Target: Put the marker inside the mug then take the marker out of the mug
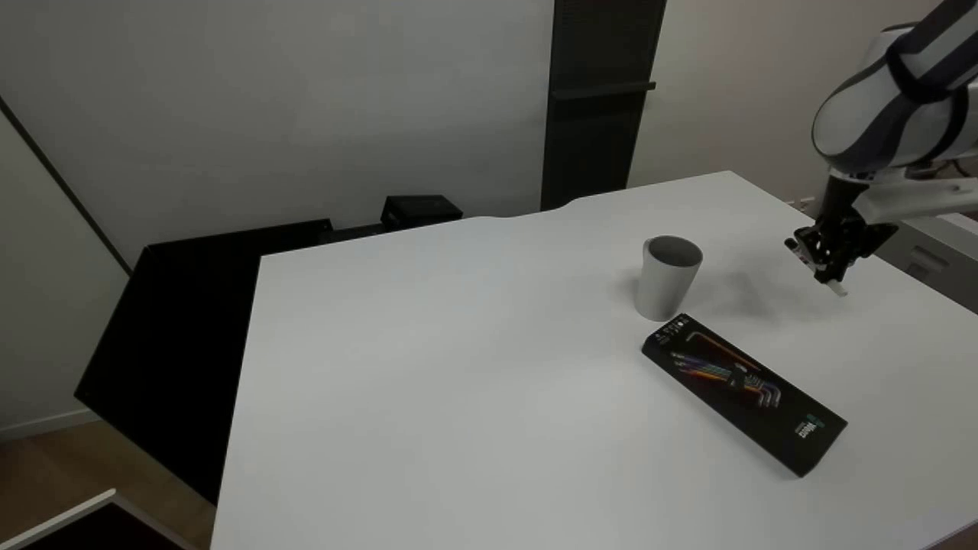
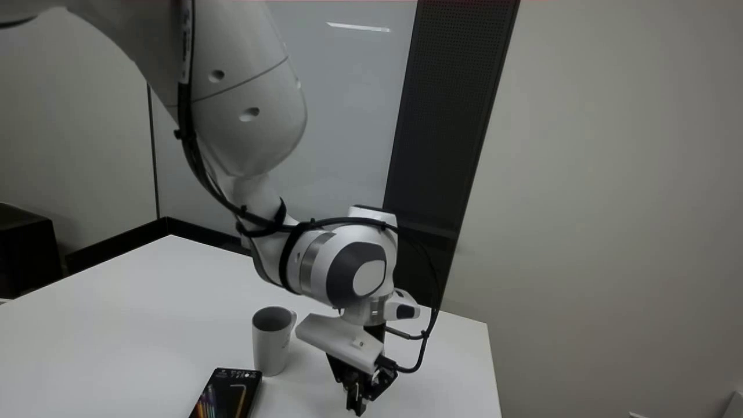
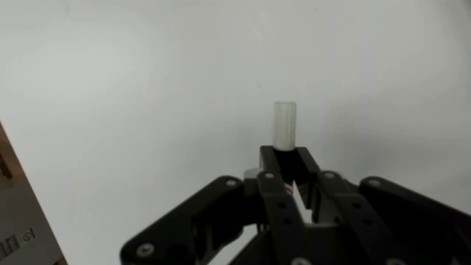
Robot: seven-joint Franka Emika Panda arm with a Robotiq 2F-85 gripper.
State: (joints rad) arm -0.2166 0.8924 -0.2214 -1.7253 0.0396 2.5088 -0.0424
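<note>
Evidently the end effector (image 3: pixel 286 158) is clamped on the marker (image 3: pixel 284 126), leaving the white end jutting out, presumably to lead into the mug (image 1: pixel 666 284), which stands upright on the tabletop (image 1: pixel 458 367), apart from the marker, mouth uncovered, just beside the case (image 1: pixel 745 393).

There is one mug (image 1: pixel 666 287), with one table (image 1: pixel 428 382) beneath it and one flat box (image 1: pixel 733 405) just beside it. Away from the mug are one robot arm (image 2: pixel 249 142), one gripper (image 3: pixel 287 156) and one marker (image 3: pixel 284 126). Beyond the mug, in both exterior views, there is one dark panel (image 2: pixel 450 116).
</note>
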